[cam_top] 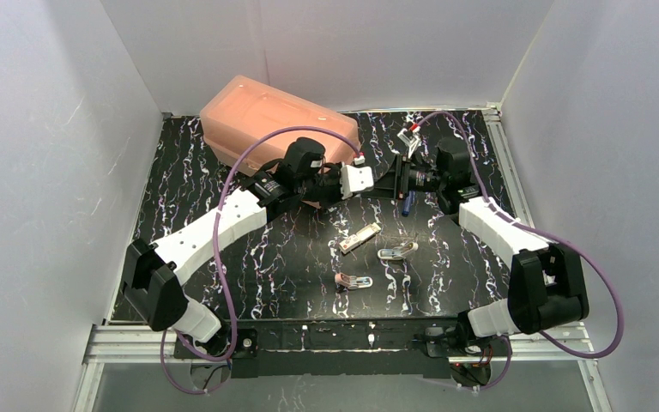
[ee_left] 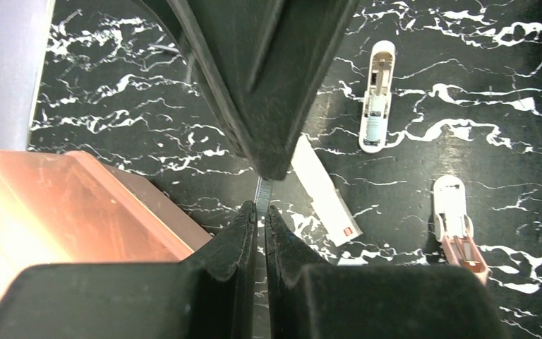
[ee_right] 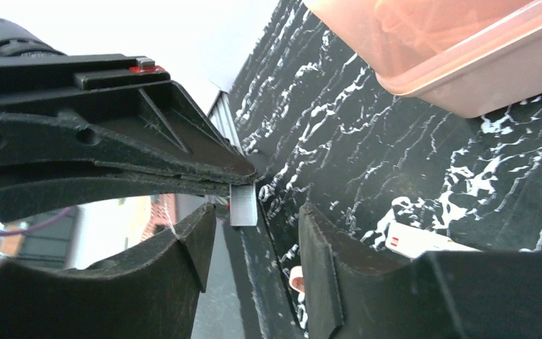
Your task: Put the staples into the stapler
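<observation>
On the near half of the black marbled table, with open room toward both side walls, lie a pink-based stapler, a white stapler and a white staple box, while beyond them the left gripper is pinched on the staple strip at the mouth of the right gripper, whose fingers stand apart, and the pink tub crowds the far wall.

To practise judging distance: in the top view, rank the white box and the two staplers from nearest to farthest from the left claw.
1. white box, central, closest to the left claw.
2. right stapler, to the box's right.
3. front stapler, lowest in view.
</observation>
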`<move>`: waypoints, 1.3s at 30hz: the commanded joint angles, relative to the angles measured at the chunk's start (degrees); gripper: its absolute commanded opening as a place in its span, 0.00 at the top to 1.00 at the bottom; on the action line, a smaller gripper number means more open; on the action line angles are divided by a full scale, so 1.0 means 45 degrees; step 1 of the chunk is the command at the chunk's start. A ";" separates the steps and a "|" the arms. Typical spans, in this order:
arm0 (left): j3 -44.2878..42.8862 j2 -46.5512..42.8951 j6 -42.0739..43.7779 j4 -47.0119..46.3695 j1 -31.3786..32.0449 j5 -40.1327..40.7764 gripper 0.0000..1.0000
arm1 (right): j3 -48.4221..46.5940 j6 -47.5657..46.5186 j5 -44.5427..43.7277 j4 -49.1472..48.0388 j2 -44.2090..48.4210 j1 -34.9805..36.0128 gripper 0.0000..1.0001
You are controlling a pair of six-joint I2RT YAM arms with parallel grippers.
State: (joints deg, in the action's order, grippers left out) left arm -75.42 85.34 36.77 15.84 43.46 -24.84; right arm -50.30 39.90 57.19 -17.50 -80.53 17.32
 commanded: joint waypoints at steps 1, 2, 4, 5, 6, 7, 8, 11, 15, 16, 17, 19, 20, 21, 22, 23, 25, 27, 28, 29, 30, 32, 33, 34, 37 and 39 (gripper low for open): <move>0.0365 -0.0923 -0.1223 -0.0070 -0.0227 -0.0747 1.00 | -0.1408 -0.3652 0.0545 0.2316 0.0884 -0.0143 0.43; 0.0430 -0.1045 -0.1637 -0.0034 -0.0340 -0.1052 1.00 | -0.1730 -0.4802 0.0611 0.3069 0.1026 -0.0161 0.43; 0.0509 -0.1215 -0.2499 0.0214 -0.0549 -0.1792 1.00 | -0.2396 -0.6852 0.0924 0.4852 0.1290 -0.0174 0.43; 0.0539 -0.1243 -0.2934 0.0427 -0.0627 -0.2247 1.00 | -0.2606 -0.7748 0.1093 0.5342 0.1431 -0.0167 0.43; 0.0555 -0.1249 -0.3408 0.0651 -0.0692 -0.2704 1.00 | -0.2737 -0.8436 0.1238 0.5801 0.1575 -0.0159 0.43; 0.0561 -0.1252 -0.3905 0.0869 -0.0737 -0.3233 1.00 | -0.2861 -0.9157 0.1357 0.6163 0.1696 -0.0158 0.44; 0.0599 -0.1211 -0.4440 0.1055 -0.0792 -0.3794 1.00 | -0.2949 -0.9777 0.1464 0.6560 0.1801 -0.0146 0.45; 0.0646 -0.1007 -0.6342 0.1241 -0.0882 -0.5432 1.00 | -0.3050 -1.1119 0.1604 0.7312 0.2050 -0.0048 0.47; 0.0485 -0.0467 -0.9425 0.0895 -0.1056 -0.7254 1.00 | -0.3592 -1.3118 0.1612 0.9018 0.2271 0.0033 0.49; 0.0489 -0.0358 -1.0040 0.0697 -0.1124 -0.7598 1.00 | -0.3832 -1.3995 0.1494 0.9822 0.2366 0.0027 0.48; 0.0490 -0.0233 -1.0671 0.0465 -0.1223 -0.7956 1.00 | -0.4121 -1.4840 0.1347 1.0663 0.2456 0.0024 0.48; 0.0560 -0.0018 -1.2019 -0.0132 -0.1454 -0.8633 1.00 | -0.4558 -1.6492 0.1019 1.2077 0.2634 0.0036 0.46; 0.0591 0.0125 -1.2747 -0.0459 -0.1582 -0.8944 1.00 | -0.4743 -1.7305 0.0870 1.2741 0.2727 0.0047 0.46; 0.0630 0.0329 -1.3573 -0.0802 -0.1691 -0.9274 1.00 | -0.4864 -1.7907 0.0722 1.3239 0.2870 0.0046 0.46; 0.0754 0.0442 -1.4348 -0.1226 -0.1790 -0.9637 1.00 | -0.4933 -1.8278 0.0594 1.3526 0.3012 0.0051 0.45; 0.0850 0.0544 -1.4972 -0.1733 -0.1863 -0.9900 1.00 | -0.4983 -1.8730 0.0509 1.3814 0.3130 0.0046 0.45; 0.0929 0.0732 -1.5832 -0.2338 -0.1955 -1.0269 1.00 | -0.5119 -1.9564 0.0453 1.4400 0.3312 0.0118 0.45; 0.0716 0.1097 -1.6309 -0.2257 -0.1982 -1.0577 1.00 | -0.5264 -2.0278 0.0202 1.4952 0.3468 0.0249 0.45; 0.0579 0.1302 -1.6574 -0.2248 -0.1997 -1.0794 1.00 | -0.5291 -2.0630 0.0041 1.5132 0.3536 0.0320 0.45; 0.0469 0.1542 -1.6949 -0.2357 -0.2001 -1.1063 1.00 | -0.5355 -2.0864 -0.0109 1.5262 0.3540 0.0424 0.45; 0.0409 0.1787 -1.7441 -0.2666 -0.2002 -1.1412 1.00 | -0.5463 -2.1194 -0.0378 1.5398 0.3516 0.0513 0.45; 0.0468 0.2114 -1.8370 -0.3405 -0.2002 -1.1639 1.00 | -0.5637 -2.1377 -0.0811 1.5481 0.3440 0.0841 0.45; 0.0497 0.2227 -1.8825 -0.3908 -0.2002 -1.1691 1.00 | -0.5684 -2.1402 -0.1031 1.5408 0.3391 0.1019 0.45; 0.0554 0.2334 -1.9123 -0.4215 -0.1992 -1.1775 1.00 | -0.5712 -2.1405 -0.1227 1.5333 0.3317 0.1222 0.45; 0.0393 0.2684 -1.9236 -0.4266 -0.2002 -1.1927 1.00 | -0.5745 -2.1476 -0.2082 1.5137 0.3037 0.2079 0.46; 0.0341 0.2817 -1.9256 -0.4261 -0.2002 -1.1988 1.00 | -0.5700 -2.1565 -0.2624 1.5048 0.2922 0.2580 0.46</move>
State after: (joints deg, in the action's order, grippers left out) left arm -71.81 98.24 -46.02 -0.84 34.59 -74.63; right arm -73.84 -54.48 50.96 49.80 -66.28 25.17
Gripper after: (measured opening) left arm 0.041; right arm 0.544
